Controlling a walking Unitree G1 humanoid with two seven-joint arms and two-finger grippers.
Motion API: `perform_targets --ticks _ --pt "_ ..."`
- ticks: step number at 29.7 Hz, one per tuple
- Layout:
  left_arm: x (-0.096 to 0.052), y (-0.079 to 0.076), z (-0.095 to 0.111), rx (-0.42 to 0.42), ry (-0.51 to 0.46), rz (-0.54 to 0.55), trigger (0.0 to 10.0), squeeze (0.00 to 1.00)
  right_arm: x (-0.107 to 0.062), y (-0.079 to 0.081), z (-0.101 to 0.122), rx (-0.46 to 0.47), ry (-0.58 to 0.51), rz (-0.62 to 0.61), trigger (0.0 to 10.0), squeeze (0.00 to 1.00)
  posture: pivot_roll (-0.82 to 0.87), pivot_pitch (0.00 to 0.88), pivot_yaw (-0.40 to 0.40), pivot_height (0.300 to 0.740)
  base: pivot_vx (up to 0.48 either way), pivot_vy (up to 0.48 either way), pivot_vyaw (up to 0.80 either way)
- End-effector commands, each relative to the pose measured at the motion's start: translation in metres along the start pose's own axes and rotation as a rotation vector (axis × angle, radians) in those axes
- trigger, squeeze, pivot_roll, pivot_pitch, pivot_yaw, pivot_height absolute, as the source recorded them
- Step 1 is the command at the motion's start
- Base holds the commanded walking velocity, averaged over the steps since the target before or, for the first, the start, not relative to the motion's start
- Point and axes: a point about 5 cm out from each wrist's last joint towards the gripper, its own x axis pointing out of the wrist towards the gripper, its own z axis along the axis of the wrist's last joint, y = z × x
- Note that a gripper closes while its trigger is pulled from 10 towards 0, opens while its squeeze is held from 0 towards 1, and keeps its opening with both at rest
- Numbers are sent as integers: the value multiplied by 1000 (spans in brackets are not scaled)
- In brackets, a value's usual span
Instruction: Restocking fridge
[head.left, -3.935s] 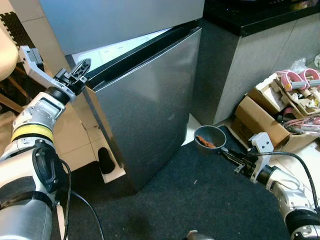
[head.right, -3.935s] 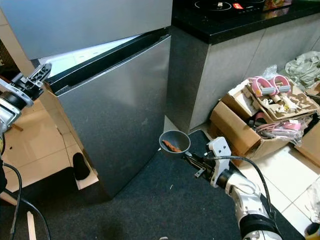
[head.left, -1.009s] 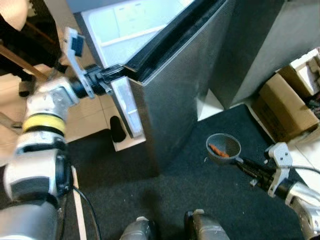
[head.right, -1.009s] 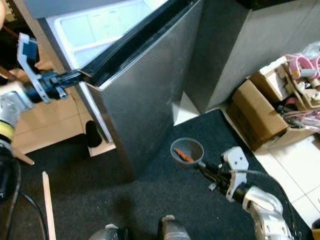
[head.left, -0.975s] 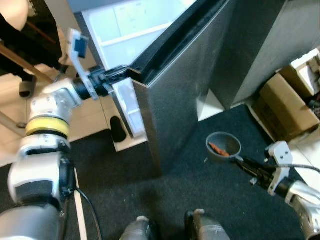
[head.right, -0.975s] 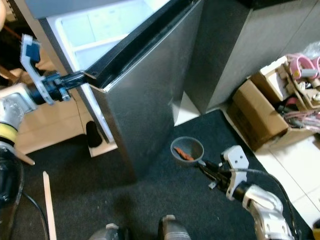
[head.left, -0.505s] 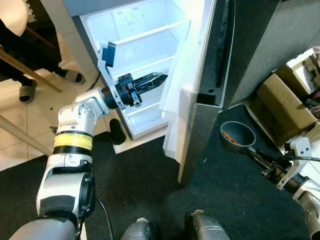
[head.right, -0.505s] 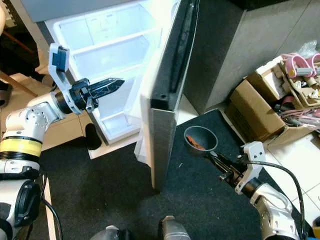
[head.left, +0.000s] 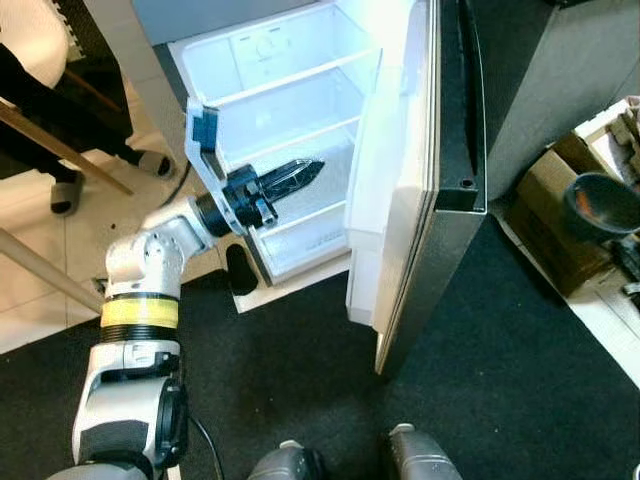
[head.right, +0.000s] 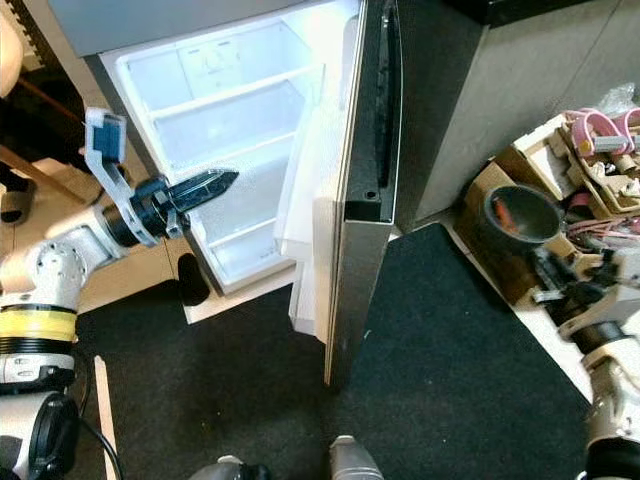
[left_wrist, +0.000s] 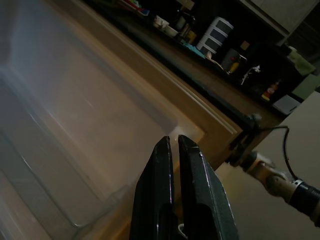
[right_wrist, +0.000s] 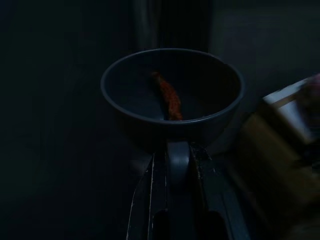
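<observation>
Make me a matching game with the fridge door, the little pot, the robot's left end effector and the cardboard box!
Things:
1. fridge door
2. pot
3. left end effector
4. cardboard box

States or places:
A. held by its handle in the right end effector, with something orange inside
B. swung wide open
C. on the floor by the grey counter
D. fingers together, pointing at the inside of the open door

Pairs: 1-B, 2-A, 3-D, 4-C
</observation>
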Motion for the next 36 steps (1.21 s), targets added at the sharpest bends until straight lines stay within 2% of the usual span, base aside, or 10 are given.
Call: perform_targets --ticks 1,4,6,9,10,11,15,26,29,36 --pt "-7 1 -9 -12 -25 45 10000 0 3 -9 25 -39 -80 -16 10000 0 -111 134 71 740 0 0 0" --pt "-20 12 -25 -45 -19 145 10000 0 10 -10 60 -113 -149 25 10000 0 -111 130 68 740 0 0 0" --pt "-44 30 -42 -81 -8 303 10000 0 18 -4 80 -164 -180 89 10000 0 -118 123 66 740 0 0 0" --pt "-59 39 -51 -108 -15 397 10000 0 23 6 90 -193 -191 145 10000 0 -121 119 63 740 0 0 0" --pt "-75 46 -60 -125 -20 499 10000 0 28 18 99 -229 -204 211 10000 0 -121 113 61 740 0 0 0" --pt "-75 46 -60 -125 -20 499 10000 0 28 18 99 -229 -204 211 10000 0 -121 113 61 740 0 0 0" --pt "-104 53 -75 -160 -28 657 10000 0 34 36 118 -262 -235 320 10000 0 -118 105 56 740 0 0 0" --pt "-156 52 -133 -252 62 935 10000 0 48 82 153 -266 -294 518 10000 0 -111 80 48 740 0 0 0" --pt "-175 45 -155 -302 102 1045 10000 0 50 101 154 -258 -285 593 10000 0 -110 77 44 740 0 0 0" --pt "-199 34 -180 -359 142 1183 10000 0 51 131 153 -241 -277 697 10000 0 -112 76 42 740 0 0 0"
